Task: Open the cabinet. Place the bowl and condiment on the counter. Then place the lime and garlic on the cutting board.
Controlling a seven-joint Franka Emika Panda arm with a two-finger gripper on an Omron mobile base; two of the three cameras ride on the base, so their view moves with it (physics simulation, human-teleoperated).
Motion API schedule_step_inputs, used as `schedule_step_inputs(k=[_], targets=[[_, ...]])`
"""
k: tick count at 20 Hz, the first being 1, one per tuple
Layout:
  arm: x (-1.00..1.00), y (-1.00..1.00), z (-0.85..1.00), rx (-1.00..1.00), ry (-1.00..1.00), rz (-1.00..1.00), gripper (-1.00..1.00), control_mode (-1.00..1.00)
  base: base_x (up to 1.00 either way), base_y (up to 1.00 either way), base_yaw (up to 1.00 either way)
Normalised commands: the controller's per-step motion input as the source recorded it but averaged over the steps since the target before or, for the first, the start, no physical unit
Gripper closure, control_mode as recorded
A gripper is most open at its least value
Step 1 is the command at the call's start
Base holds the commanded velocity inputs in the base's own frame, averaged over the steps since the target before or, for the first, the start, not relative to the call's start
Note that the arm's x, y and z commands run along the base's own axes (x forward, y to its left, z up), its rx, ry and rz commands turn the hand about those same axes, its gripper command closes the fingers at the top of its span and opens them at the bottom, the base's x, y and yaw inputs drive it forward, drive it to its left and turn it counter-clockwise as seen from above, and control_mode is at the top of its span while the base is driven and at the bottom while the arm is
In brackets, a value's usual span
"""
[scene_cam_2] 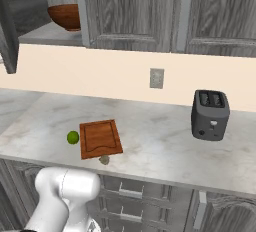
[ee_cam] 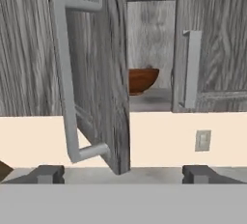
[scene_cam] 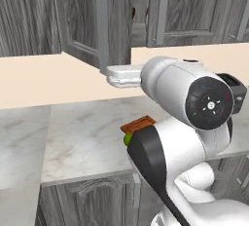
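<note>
The cabinet's left door [ee_cam: 103, 73] stands ajar, and its long silver handle [ee_cam: 65, 83] is close in front of my gripper [ee_cam: 123, 174]. The gripper is open, its fingertips [ee_cam: 46, 174] set wide with nothing between them. In the left base view my hand [scene_cam: 119, 76] sits just below the handle's lower end [scene_cam: 103, 66]. The reddish-brown bowl [ee_cam: 142, 79] [scene_cam_2: 65, 16] rests on the cabinet shelf in the gap. On the counter [scene_cam_2: 160, 141] lies the cutting board [scene_cam_2: 100, 138], with the lime [scene_cam_2: 73, 137] at its left and the garlic [scene_cam_2: 104, 160] at its front edge. The condiment is hidden.
The right cabinet door [ee_cam: 217, 49] is closed, its handle [ee_cam: 193, 68] beside the gap. A dark grey toaster [scene_cam_2: 210, 115] stands at the counter's right, with a wall outlet [scene_cam_2: 156, 78] behind. My own arm [scene_cam: 194, 122] covers most of the board in the left base view.
</note>
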Motion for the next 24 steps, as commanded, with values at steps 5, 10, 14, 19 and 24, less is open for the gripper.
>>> schedule_step_inputs(k=[5, 10, 14, 19, 24], targets=[[-0.1, -0.41, -0.03, 0.09, 0.17, 0.02, -1.0, -1.0, 0.0, 0.0, 0.0], [0.31, -0.34, 0.03, 0.17, 0.01, 0.05, -1.0, -1.0, 0.0, 0.0, 0.0], [0.04, -0.72, 0.08, 0.34, 0.0, 0.06, -1.0, -1.0, 0.0, 0.0, 0.0], [0.04, -0.52, -0.05, 0.13, 0.04, 0.05, -1.0, -1.0, 0.0, 0.0, 0.0], [0.05, -0.67, 0.0, 0.5, 0.04, 0.0, -1.0, -1.0, 0.0, 0.0, 0.0]])
